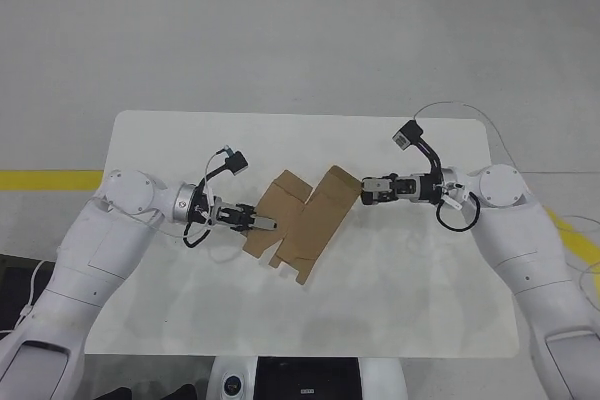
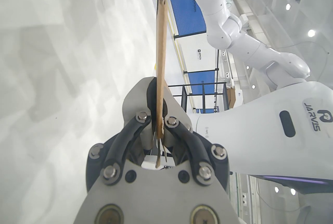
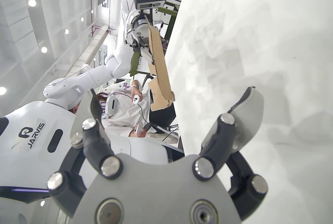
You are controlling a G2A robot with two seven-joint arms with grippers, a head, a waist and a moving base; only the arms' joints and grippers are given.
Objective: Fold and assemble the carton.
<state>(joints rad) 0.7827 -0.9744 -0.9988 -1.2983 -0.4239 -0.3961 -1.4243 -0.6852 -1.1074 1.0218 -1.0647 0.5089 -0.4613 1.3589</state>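
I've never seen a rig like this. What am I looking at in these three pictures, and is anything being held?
This is a two-armed robot working at a white table. One picture looks down from a camera above its arms. The other two come from a camera on each wrist, so each shows that arm's own pincer up close. The brown sheet in the middle is a cardboard carton, mostly flat and not yet assembled. The left pincer is shut on one edge of it, and its wrist picture shows the cardboard edge-on in its grip. The right pincer is open, close to the carton's opposite end, and holds nothing.
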